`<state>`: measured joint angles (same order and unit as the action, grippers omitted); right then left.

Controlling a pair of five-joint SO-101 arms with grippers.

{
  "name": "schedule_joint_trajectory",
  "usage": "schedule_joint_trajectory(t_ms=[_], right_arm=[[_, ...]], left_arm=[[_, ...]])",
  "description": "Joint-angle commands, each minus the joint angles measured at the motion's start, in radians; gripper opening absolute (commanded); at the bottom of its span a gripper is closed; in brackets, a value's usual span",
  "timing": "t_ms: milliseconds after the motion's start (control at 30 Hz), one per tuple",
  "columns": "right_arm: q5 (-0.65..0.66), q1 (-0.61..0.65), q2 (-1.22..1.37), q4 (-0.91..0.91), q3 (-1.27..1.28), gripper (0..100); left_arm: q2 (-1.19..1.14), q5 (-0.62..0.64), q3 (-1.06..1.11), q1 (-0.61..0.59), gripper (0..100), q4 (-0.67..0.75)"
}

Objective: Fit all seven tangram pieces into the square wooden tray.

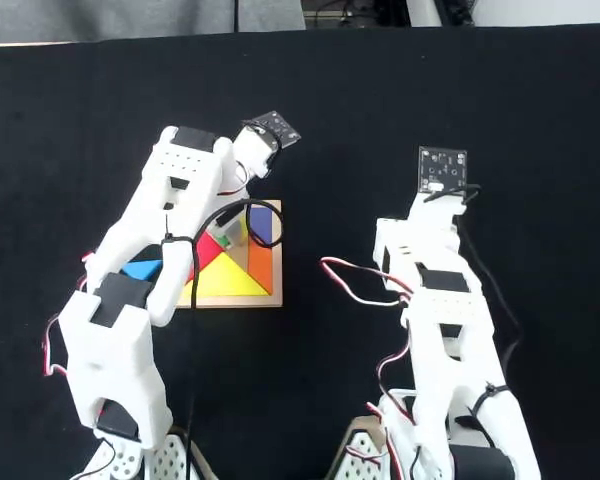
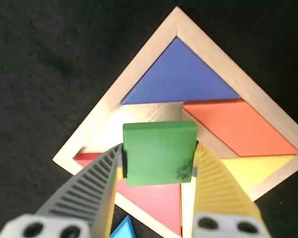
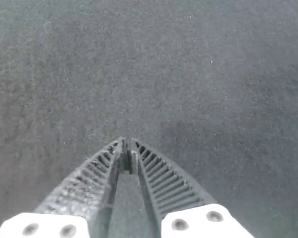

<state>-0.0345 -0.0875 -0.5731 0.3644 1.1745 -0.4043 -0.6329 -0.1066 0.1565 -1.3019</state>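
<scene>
Black cloth covers the counter (image 1: 380, 100). The square wooden tray (image 2: 133, 74) lies left of the counter's centre and holds a blue triangle (image 2: 181, 74), an orange parallelogram (image 2: 238, 126), a yellow triangle (image 2: 253, 168) and a red piece (image 2: 151, 201). The left hand (image 2: 159, 151) grips the green square (image 2: 159, 168) by two opposite sides over the tray's middle. The right hand (image 3: 127, 153) is closed on nothing above bare counter.

green square (image 2: 159, 152), blue triangle (image 2: 181, 74)
</scene>
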Motion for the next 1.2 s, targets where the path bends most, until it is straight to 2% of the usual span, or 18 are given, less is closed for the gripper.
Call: schedule_joint_trajectory(t_ms=[0, 100, 700, 867, 1167], right_arm=[[-0.008, 0.003, -0.044, -0.023, -0.050, 1.1], [-0.008, 0.003, -0.044, -0.023, -0.050, 1.1], [-0.008, 0.003, -0.044, -0.023, -0.051, 1.1], [-0.008, 0.005, -0.044, -0.023, -0.051, 1.1], [-0.008, 0.005, -0.044, -0.023, -0.051, 1.1]], left_arm=[[0.008, -0.009, -0.051, -0.008, 8, -0.005], [0.008, -0.009, -0.051, -0.008, 13, -0.002], [0.008, -0.015, -0.056, -0.008, 13, 0.000], [0.008, -0.014, -0.056, -0.010, 23, 0.000], [0.008, -0.014, -0.062, -0.010, 22, 0.000]])
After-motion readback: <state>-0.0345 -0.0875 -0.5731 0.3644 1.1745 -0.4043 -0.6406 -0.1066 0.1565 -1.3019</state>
